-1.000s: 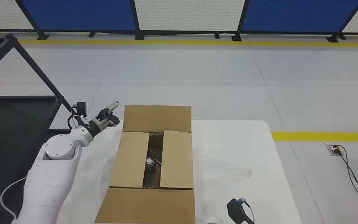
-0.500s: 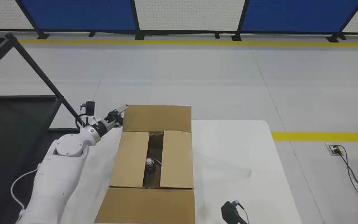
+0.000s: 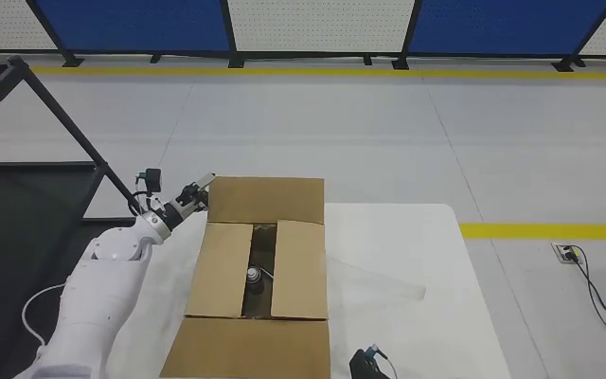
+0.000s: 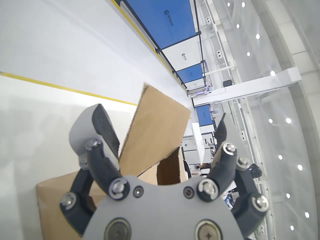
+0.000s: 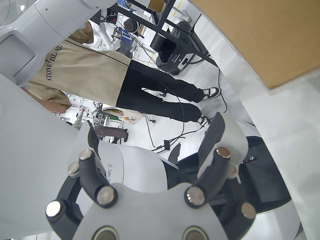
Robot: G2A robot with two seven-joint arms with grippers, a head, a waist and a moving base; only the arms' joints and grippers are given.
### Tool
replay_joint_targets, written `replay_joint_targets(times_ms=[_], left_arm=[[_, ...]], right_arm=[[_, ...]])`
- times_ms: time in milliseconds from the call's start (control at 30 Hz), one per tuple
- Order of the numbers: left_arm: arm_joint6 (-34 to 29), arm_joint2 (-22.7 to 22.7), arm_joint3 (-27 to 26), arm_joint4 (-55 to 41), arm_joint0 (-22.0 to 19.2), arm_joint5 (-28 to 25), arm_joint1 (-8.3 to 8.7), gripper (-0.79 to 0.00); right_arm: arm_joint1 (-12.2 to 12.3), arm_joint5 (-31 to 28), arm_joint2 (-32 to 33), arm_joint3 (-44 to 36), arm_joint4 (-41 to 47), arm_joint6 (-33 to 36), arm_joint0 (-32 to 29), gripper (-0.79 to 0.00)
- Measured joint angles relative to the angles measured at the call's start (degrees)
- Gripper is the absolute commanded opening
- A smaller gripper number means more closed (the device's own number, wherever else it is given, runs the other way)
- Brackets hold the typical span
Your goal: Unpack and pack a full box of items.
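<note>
A brown cardboard box point(image 3: 220, 275) stands on the white table point(image 3: 398, 256). Its far flap point(image 3: 266, 199) and near flap point(image 3: 251, 349) are folded outward. The two side flaps lie half closed, with a gap between them. In that gap a dark bottle top point(image 3: 253, 276) shows. My left gripper point(image 3: 196, 189) is at the box's far left corner. It is open point(image 4: 162, 128), and the edge of a raised flap point(image 4: 155, 131) stands between its fingers point(image 4: 103, 126) without being pinched. My right gripper point(image 3: 369, 364) is open point(image 5: 153, 136) near the table's front edge, right of the near flap point(image 5: 250, 26).
The white table extends well to the right of the box. A black frame point(image 3: 57, 104) stands off the table at the left. Blue and white partition panels point(image 3: 312, 24) line the far side of the floor.
My left gripper has moved right, up to the box's far left corner. My right gripper has slid left along the table's front edge toward the near flap.
</note>
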Motion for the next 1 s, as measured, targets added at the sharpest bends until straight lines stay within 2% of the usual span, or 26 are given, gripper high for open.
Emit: replay_joint_targets(times_ms=[200, 333, 633, 867, 1000], left_arm=[[-4.53, -1.57, -0.46, -3.91, 0.89, -4.40, 0.49, 0.000], [-9.82, -2.87, -2.08, -7.34, 1.83, -6.56, 1.06, 0.000], [-18.83, -4.82, -6.03, -12.28, 4.30, -8.50, 2.37, 0.000], [-19.82, -5.84, -11.40, -14.10, 7.91, -7.57, 3.76, 0.000], [-20.27, -6.52, -13.37, -15.41, 9.43, -7.13, 4.45, 0.000]], right_arm=[[0.17, -1.08, -1.34, 0.22, 4.74, 0.31, 2.02, 0.000], [0.36, -0.53, -1.76, 0.40, 6.58, 0.46, 3.42, 0.000], [0.30, -0.16, -3.03, 0.38, 9.58, -3.63, 6.66, 0.000], [0.26, -0.15, -3.33, 0.24, 9.55, -7.37, 8.65, 0.000], [0.80, 0.30, -0.08, -1.72, 7.17, -9.84, 6.78, 0.000]])
